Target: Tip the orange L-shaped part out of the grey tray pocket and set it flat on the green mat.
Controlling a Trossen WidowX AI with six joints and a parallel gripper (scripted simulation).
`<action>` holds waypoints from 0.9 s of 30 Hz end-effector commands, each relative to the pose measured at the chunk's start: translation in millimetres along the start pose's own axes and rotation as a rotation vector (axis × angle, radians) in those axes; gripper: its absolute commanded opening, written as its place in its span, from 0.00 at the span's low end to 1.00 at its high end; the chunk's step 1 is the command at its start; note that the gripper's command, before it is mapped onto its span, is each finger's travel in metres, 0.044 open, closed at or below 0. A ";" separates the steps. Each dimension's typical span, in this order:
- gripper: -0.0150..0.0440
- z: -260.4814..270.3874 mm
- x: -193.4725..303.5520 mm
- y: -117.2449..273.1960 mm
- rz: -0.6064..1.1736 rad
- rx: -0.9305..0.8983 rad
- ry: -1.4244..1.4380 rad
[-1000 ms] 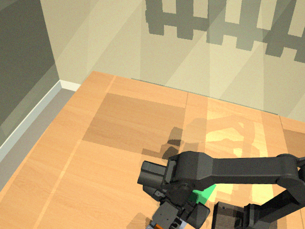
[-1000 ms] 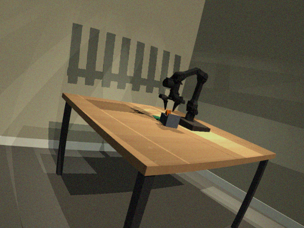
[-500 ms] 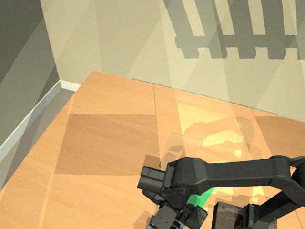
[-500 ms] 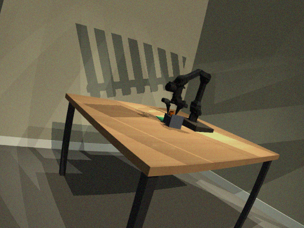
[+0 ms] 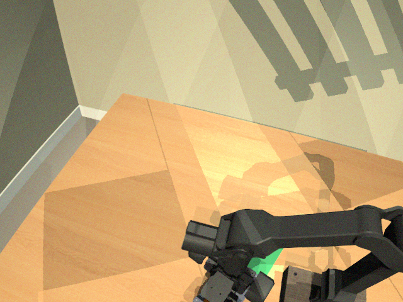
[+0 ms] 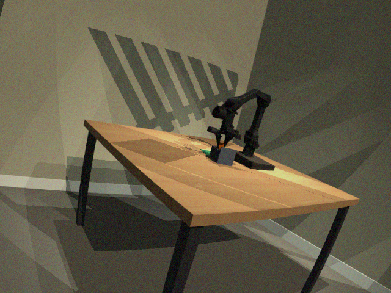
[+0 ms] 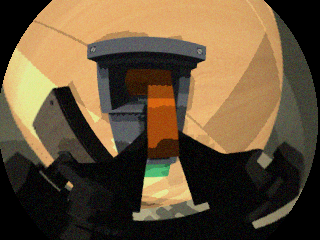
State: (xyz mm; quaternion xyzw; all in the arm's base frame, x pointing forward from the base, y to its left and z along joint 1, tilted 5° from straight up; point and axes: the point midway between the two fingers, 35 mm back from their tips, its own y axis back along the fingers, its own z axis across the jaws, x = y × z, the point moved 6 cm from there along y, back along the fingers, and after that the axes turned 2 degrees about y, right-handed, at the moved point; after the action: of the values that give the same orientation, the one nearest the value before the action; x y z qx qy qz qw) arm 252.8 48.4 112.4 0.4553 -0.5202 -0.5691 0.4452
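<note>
- An orange L-shaped part point(image 7: 162, 116) with flat, matte faces is seen in the wrist view lying in the pocket of a grey, box-like tray point(image 7: 146, 48).
- The part's long axis runs from the tray's far wall towards the camera. The wider, darker L-shaped end is sunk in the pocket at the far wall, and the straight, brighter end is tipped up over the tray's near edge.
- The part is therefore tilted, not flush, and is partly inside the tray.
- The dark end effector point(image 7: 162, 143) is narrowed to a small gap. Its two black, wedge-shaped fingers are pressed against the two long sides of the raised end, so the orange part is held between them.
- A strip of the flat green mat point(image 7: 158, 170) is visible just on the near side of the tray, below the raised end.
- In the exterior view the end effector point(image 6: 222, 143) is pointed straight down onto the top of the tray point(image 6: 225, 155), where a small patch of orange point(image 6: 221, 144) is seen between the fingers.
- The green mat point(image 6: 205, 152) lies just beside the tray on the left in that view.
- The tray is carried by a pale wooden counter point(image 6: 189, 185) with visible grain, plank seams and black legs.
- In the top view only the black jointed arm point(image 5: 293, 227) and a corner of the mat point(image 5: 265, 261) are shown; the tray is hidden under the wrist.
</note>
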 end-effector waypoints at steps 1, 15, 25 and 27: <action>0.42 -0.1 0.0 0.4 0.000 0.001 0.000; 0.25 -0.1 0.0 4.0 0.001 0.000 -0.001; 0.25 0.1 0.2 19.4 0.003 -0.002 -0.004; 0.25 0.1 0.2 22.4 0.003 -0.003 -0.004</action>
State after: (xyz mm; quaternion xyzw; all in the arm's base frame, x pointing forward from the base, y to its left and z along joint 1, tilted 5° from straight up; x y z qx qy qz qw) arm 252.5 47.1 129.2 0.4512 -0.5196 -0.5718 0.4467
